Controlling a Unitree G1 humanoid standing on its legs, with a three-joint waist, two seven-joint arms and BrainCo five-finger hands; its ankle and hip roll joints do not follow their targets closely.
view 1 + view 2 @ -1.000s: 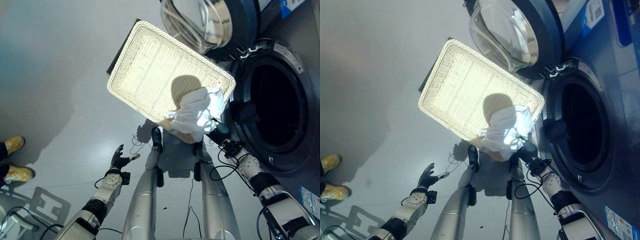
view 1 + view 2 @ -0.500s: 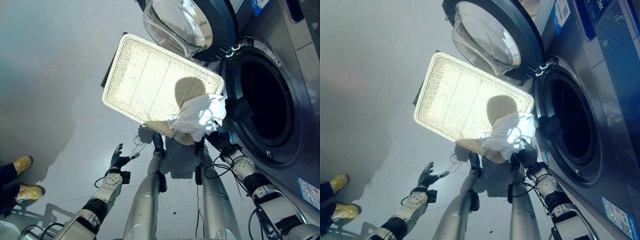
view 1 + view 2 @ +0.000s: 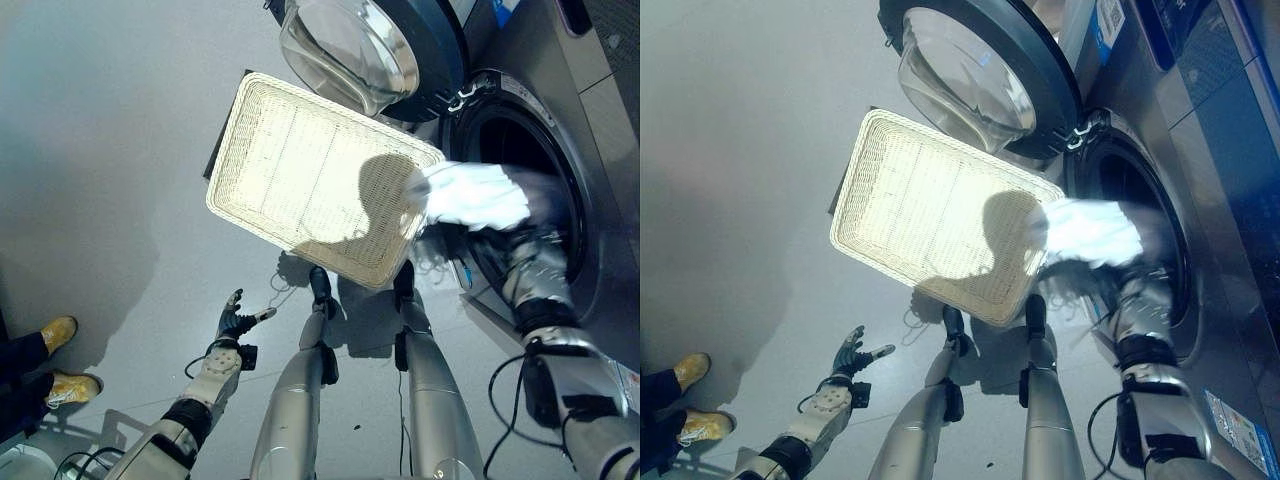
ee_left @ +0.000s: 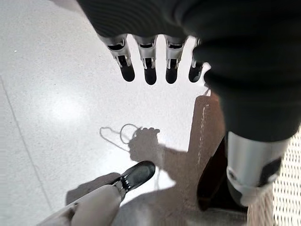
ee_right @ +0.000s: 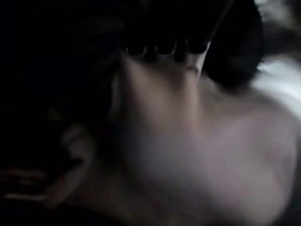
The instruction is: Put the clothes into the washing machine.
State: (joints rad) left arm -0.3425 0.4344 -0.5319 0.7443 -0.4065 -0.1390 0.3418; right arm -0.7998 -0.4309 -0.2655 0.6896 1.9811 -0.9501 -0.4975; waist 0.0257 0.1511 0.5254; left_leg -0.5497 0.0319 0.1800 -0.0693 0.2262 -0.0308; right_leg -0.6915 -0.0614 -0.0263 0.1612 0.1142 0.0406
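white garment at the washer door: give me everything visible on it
The white garment is soft, crumpled cloth, bunched into an elongated bundle and partly motion-blurred. It lies across the rim of the washing machine's open round port, one end over the corner of the wicker basket, the other reaching into the dark drum. The right arm comes up beneath it; the right hand grips it.

My right hand is at the white cloth point(image 3: 470, 193) at the mouth of the washing machine point(image 3: 590, 150), with my fingers nearly closed on the cloth. My right wrist view is dark, with a pale blurry mass. The machine runs off the picture's edge.
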